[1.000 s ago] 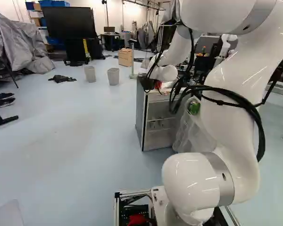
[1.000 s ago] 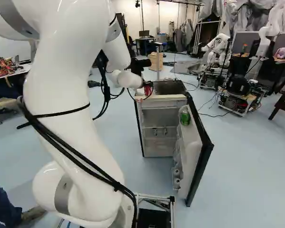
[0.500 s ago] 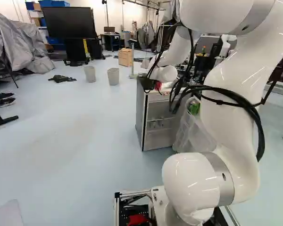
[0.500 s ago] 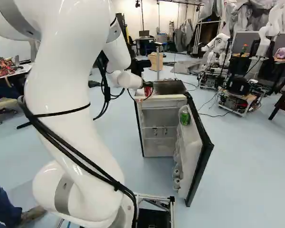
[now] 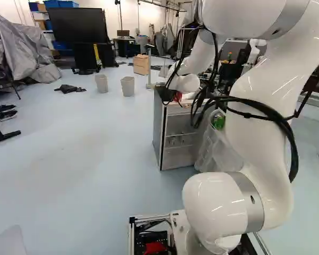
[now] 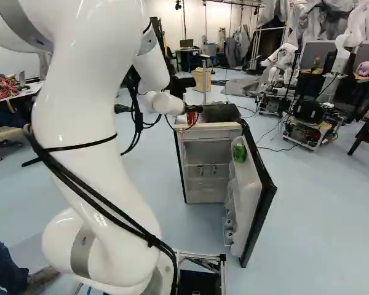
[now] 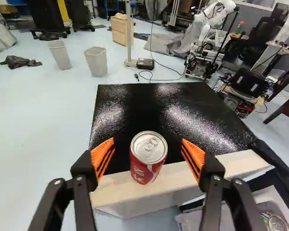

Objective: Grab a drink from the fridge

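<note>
- While the white arm (image 6: 92,123) stretches out toward the fridge (image 6: 209,150), its gripper (image 6: 195,109) sits low over the top's front edge.
- Its jaws stand well apart, an orange pad on each side, with a gap between each and the red can (image 7: 148,161).
- That can is upright on the pale front strip (image 7: 120,187), just ahead of the glossy black top (image 7: 139,106), squarely between the fingers and gripped by neither.
- Down below, the fridge door (image 6: 262,190) hangs wide, a green can (image 6: 239,152) in its upper rack.
- Beyond, two grey bins (image 7: 60,55) (image 7: 96,62) stand on the floor.
</note>
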{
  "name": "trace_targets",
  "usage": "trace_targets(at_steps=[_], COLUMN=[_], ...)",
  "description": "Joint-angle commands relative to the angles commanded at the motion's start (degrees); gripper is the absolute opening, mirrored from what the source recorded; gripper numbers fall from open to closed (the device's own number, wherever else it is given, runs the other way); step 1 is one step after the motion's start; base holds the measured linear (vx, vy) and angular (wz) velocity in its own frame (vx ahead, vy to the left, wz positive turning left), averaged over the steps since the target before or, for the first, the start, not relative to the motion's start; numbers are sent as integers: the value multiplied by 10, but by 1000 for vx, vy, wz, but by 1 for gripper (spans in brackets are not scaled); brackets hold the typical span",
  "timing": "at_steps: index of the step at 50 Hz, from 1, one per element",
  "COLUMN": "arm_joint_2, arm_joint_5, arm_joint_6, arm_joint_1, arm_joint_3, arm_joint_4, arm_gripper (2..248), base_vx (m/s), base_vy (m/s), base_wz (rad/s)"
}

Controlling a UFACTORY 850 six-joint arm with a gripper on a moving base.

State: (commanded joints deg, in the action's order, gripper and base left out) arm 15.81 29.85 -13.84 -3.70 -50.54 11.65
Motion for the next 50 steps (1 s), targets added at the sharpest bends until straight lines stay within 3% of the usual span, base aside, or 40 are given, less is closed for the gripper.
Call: trace_targets(at_steps=[1,5,6,23,50], arm_joint_2=[-1,-6,-8,-50,-89], arm_joint_5=[0,0,0,0,0], arm_joint_6=[0,0,0,0,0], arm_joint_1=[0,0,0,-6,-51], arm_joint_3=[1,8,10,57,97], arm_joint_4=[0,0,0,0,2], arm_gripper=[206,206,242,247,247], base_vx=[0,0,0,0,0], base_vy=[0,0,0,0,0], base_wz=[0,0,0,0,0])
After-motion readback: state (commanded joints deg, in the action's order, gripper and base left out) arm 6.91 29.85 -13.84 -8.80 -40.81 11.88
